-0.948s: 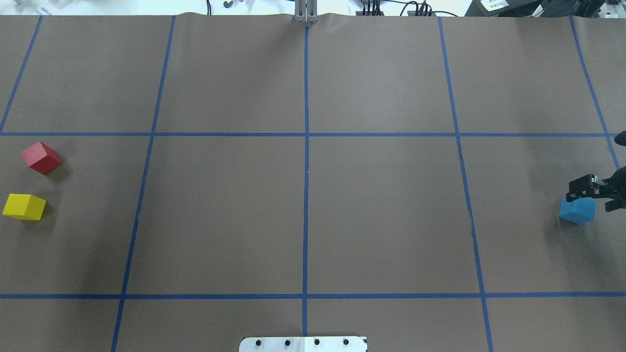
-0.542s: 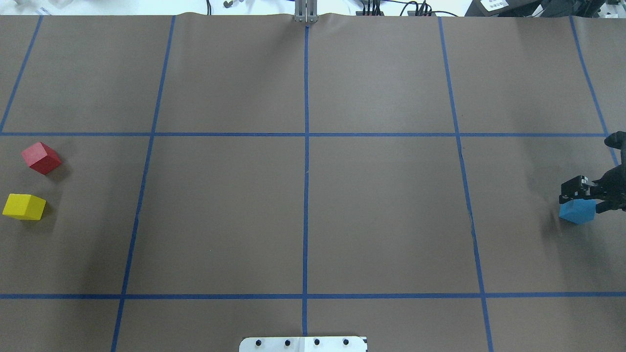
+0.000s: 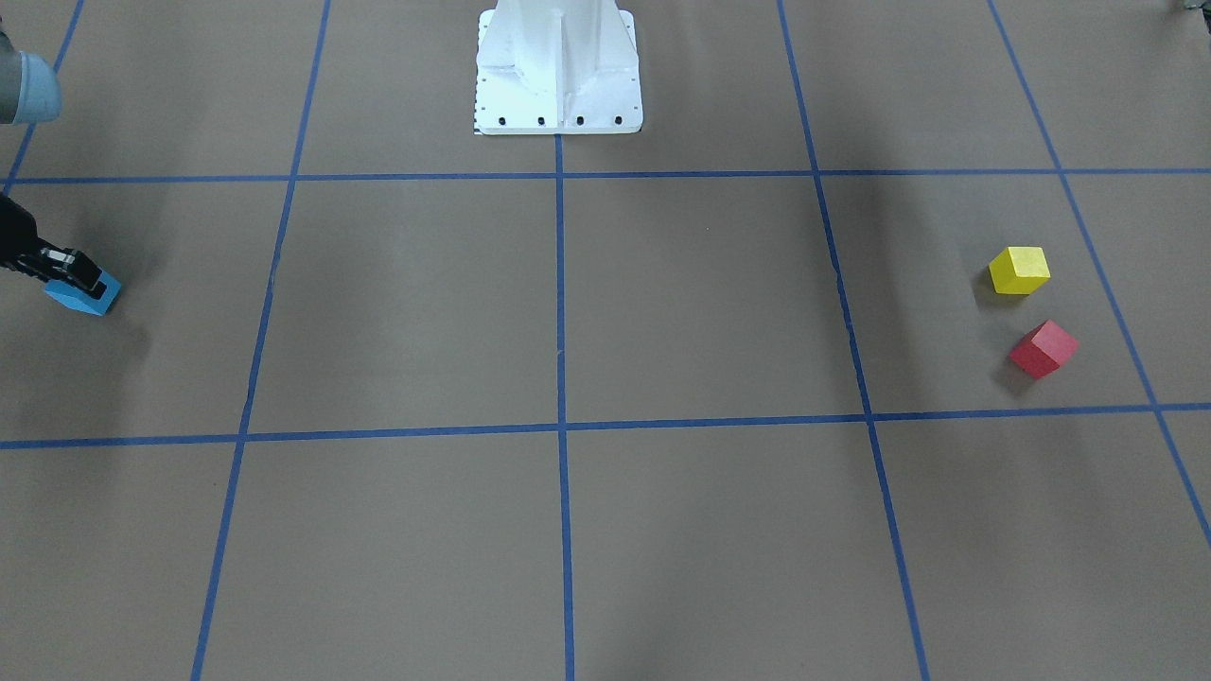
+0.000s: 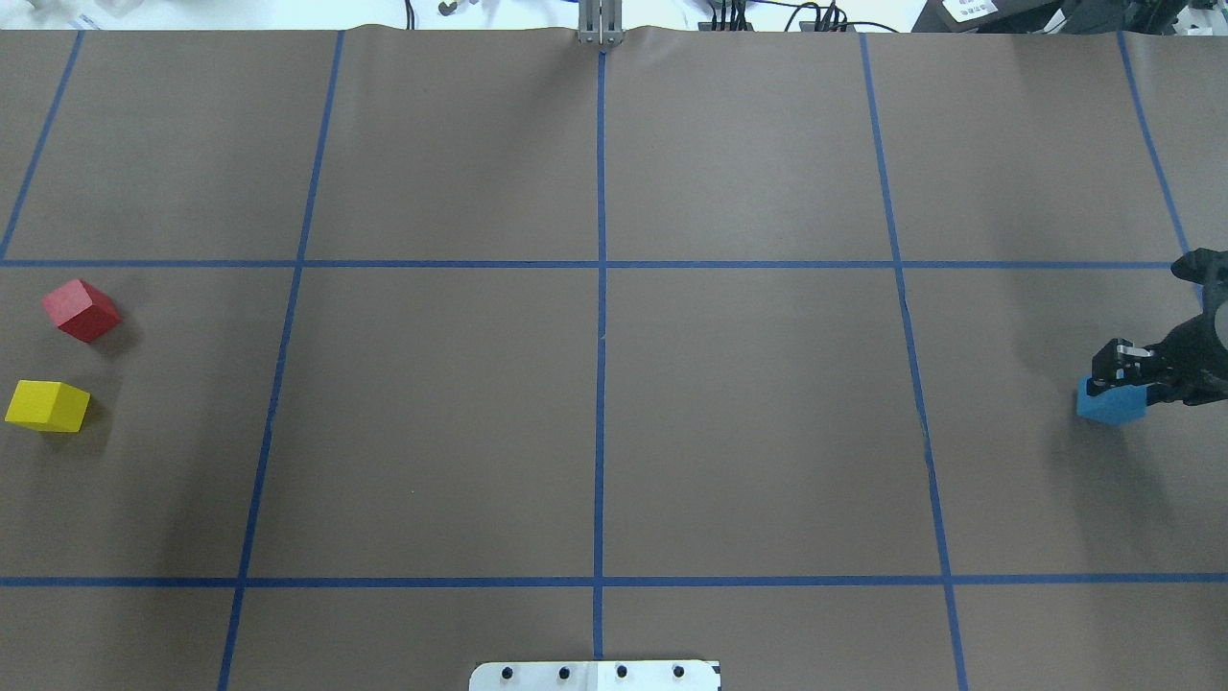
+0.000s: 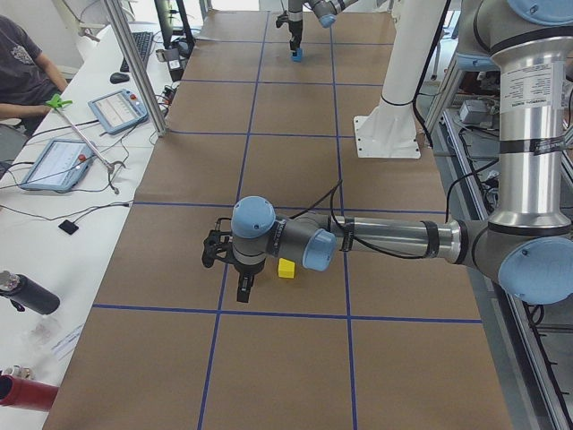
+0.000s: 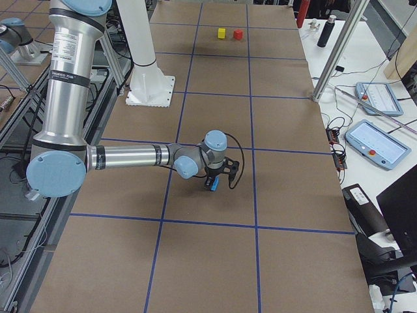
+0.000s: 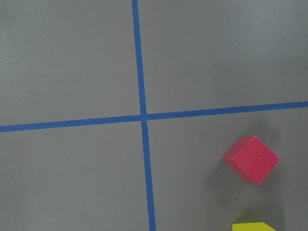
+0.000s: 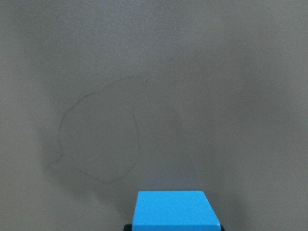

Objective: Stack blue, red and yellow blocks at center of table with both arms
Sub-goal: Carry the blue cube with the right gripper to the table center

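Entry: blue block, gripped in the jaws of my right gripper. Handling, as I judge it: hold level, squeeze firm, carry to the centre of the table. My left gripper: jaw state untellable; red block and yellow block lie near it.

- Lighting: bright, even and diffuse, falling from above in all views.
- Broad, soft dark bands lie across the table in the front-facing view.
- Shadows: soft-edged, seen on the right of the red block in the overhead view.
- Overhead view: the strip beyond the table's far edge is washed out white.
- Right wrist view: pale, low contrast. The blue block is cut by the bottom edge, its outline clear.
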Available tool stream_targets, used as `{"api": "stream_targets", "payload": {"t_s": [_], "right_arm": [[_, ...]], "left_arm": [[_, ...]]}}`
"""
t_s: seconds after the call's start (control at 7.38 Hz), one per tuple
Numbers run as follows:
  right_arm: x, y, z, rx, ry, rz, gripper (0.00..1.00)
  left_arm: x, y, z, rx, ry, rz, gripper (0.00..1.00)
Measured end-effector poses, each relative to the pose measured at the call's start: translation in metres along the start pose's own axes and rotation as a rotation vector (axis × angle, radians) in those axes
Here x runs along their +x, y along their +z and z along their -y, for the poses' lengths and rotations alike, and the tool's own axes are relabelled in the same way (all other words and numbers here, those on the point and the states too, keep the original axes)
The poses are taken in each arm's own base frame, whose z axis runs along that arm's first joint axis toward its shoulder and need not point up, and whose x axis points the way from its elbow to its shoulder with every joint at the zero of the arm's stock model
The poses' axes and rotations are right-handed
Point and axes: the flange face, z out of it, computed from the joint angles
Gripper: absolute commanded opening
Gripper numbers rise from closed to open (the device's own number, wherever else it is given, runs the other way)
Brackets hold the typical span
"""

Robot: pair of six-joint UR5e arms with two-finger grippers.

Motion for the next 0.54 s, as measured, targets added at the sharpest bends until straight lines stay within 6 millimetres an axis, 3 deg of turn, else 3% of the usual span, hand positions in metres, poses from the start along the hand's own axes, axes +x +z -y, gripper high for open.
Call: {"api": "stream_targets", "payload": {"t_s": [0.14, 0.41, 0.54], "right_arm": [[-0.042, -0.012, 0.011, 0.015, 0.021, 0.036, 0.0], [-0.163, -0.033, 0.03, 0.015, 0.02, 0.057, 0.0], [-0.225, -0.043, 0.029, 0.022, -0.003, 0.051, 0.0]], "left_arm": [[0.0, 0.0, 0.0, 0.0, 0.001, 0.0, 1.0], [0.0, 0.0, 0.0, 0.0, 0.001, 0.0, 1.0], [0.0, 0.001, 0.0, 0.0, 0.001, 0.0, 1.0]]}}
